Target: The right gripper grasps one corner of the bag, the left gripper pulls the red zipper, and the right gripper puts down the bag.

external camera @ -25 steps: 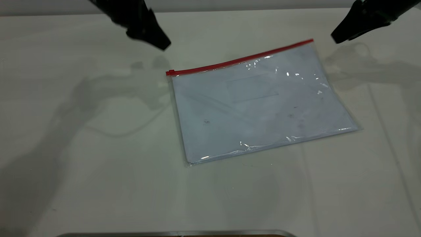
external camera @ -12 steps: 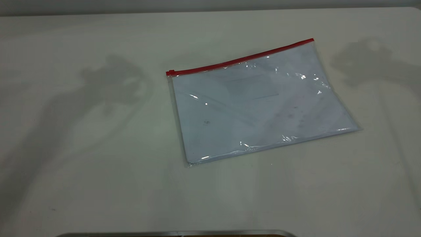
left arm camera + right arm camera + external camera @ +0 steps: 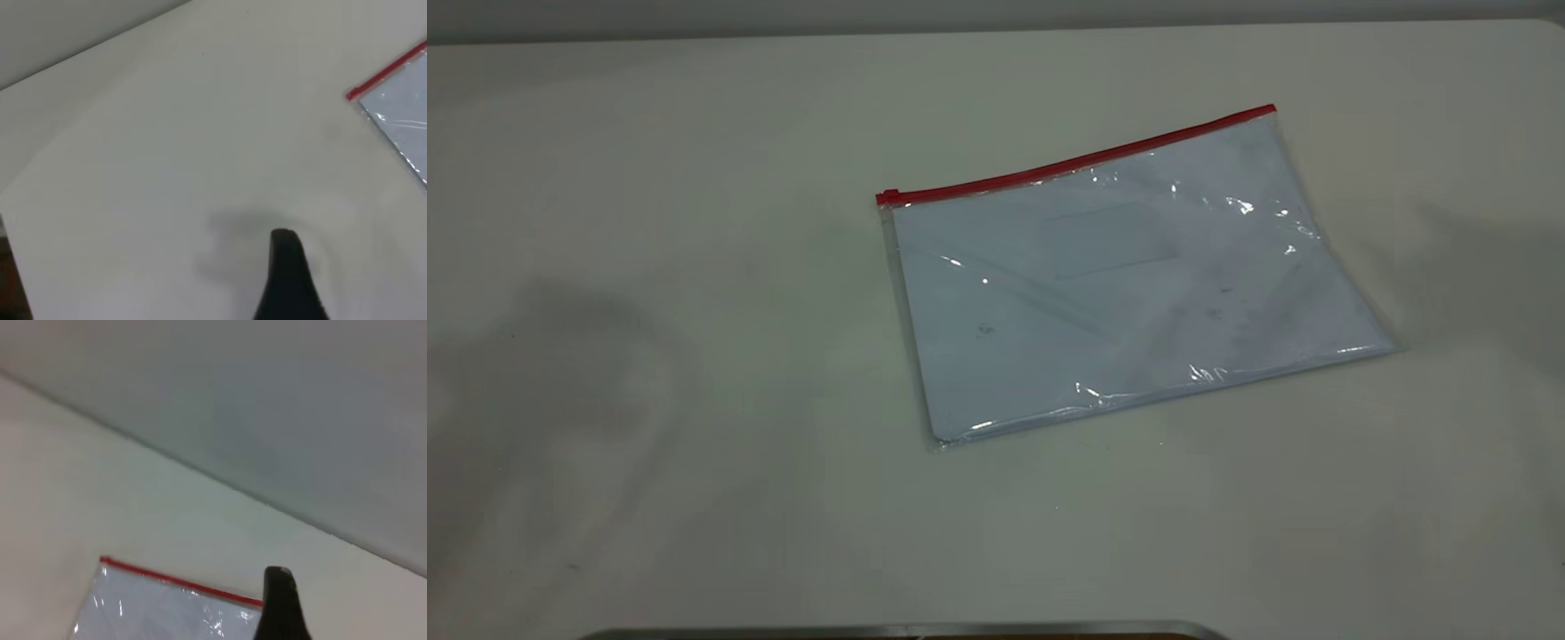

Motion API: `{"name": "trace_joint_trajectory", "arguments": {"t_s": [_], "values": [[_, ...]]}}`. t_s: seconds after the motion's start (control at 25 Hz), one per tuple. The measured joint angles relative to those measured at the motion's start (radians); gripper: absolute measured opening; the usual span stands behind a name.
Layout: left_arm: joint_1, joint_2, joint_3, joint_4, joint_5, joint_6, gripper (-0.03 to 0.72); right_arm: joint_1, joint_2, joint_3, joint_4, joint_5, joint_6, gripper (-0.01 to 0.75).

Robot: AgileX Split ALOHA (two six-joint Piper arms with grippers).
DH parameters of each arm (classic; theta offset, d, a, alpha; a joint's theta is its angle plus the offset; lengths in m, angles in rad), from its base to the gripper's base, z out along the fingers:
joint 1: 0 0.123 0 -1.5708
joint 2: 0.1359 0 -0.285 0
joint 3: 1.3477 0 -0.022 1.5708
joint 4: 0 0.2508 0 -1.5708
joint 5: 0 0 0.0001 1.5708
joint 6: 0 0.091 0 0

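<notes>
Bag (image 3: 1129,284): flat on the tabletop (image 3: 694,400), right of centre, skewed; white sheets inside; touched by nothing
Zipper (image 3: 1076,163): red strip along the far long edge; small red end tab at its left end (image 3: 887,196)
Left gripper (image 3: 288,280): absent from the exterior view; in its wrist view one dark fingertip above bare tabletop, well apart from the bag's red-tipped corner (image 3: 351,95); opening cannot be told
Right gripper (image 3: 280,603): seen only in its wrist view; one dark fingertip in front of the red edge (image 3: 180,581); contact and opening cannot be told
</notes>
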Motion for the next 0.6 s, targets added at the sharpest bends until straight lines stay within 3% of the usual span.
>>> {"name": "trace_joint_trajectory", "arguments": {"t_s": [0.28, 0.6], "values": [[0.000, -0.200, 0.005, 0.000, 0.004, -0.016, 0.586, 0.000, -0.235, 0.065, -0.141, 0.000, 0.235, 0.575], [0.000, -0.483, 0.160, 0.000, 0.005, -0.122, 0.586, -0.001, -0.546, 0.413, -0.115, 0.000, 0.232, 0.575]]}}
